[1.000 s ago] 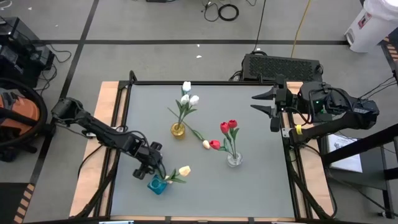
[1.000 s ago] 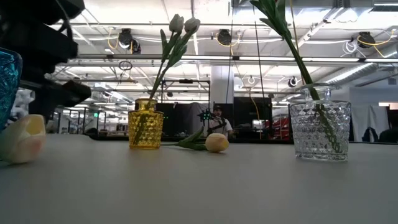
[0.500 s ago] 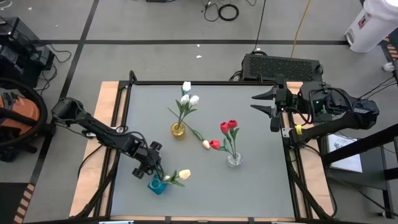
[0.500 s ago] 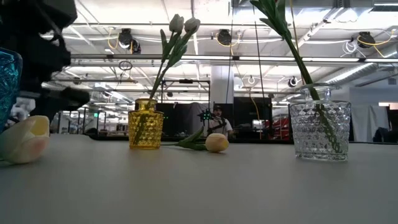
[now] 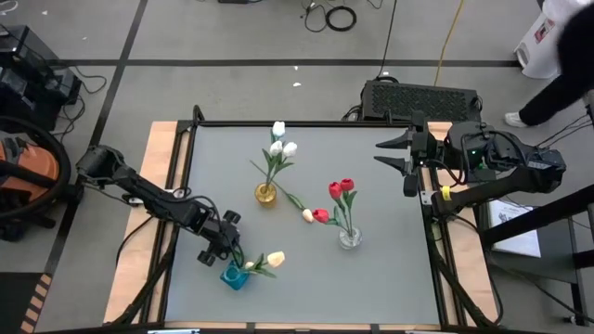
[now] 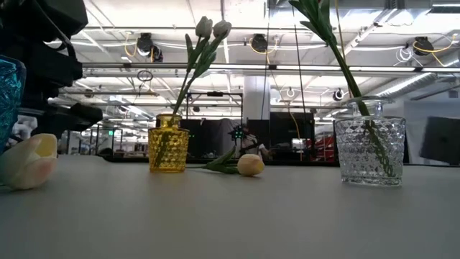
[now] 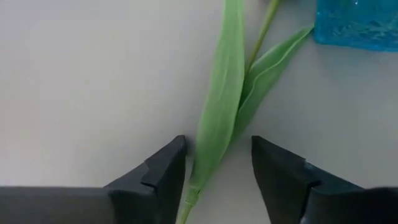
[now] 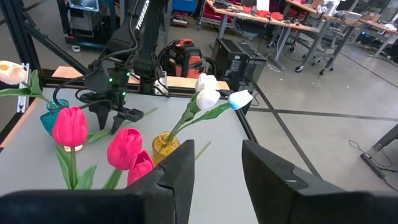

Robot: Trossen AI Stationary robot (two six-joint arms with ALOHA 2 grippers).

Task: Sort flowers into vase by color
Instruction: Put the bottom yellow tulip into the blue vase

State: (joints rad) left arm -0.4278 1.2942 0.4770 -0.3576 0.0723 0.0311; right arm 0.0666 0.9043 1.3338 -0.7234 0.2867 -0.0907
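A pale yellow tulip (image 5: 273, 260) lies flat on the table beside the blue vase (image 5: 234, 276), its head (image 6: 27, 160) resting on the surface. My left gripper (image 7: 217, 146) points down over the tulip's lower stem and leaves (image 7: 219, 118). It is open, with one finger on each side of them. White tulips stand in the yellow vase (image 5: 266, 194) and red ones in the clear vase (image 5: 350, 237). Another pale yellow tulip (image 5: 307, 215) lies between those two vases. My right gripper (image 5: 382, 152) hangs open and raised at the table's right edge, with nothing between its fingers.
A black box (image 5: 422, 97) sits beyond the far right corner. A person (image 5: 566, 74) walks past at the far right, off the table. Bare grey table (image 5: 371, 288) stretches along the near right side.
My left gripper has sunk a little toward the table beside the blue vase. The head of the pale yellow tulip there has shifted slightly toward the near edge. A person has walked into the high view's far right corner.
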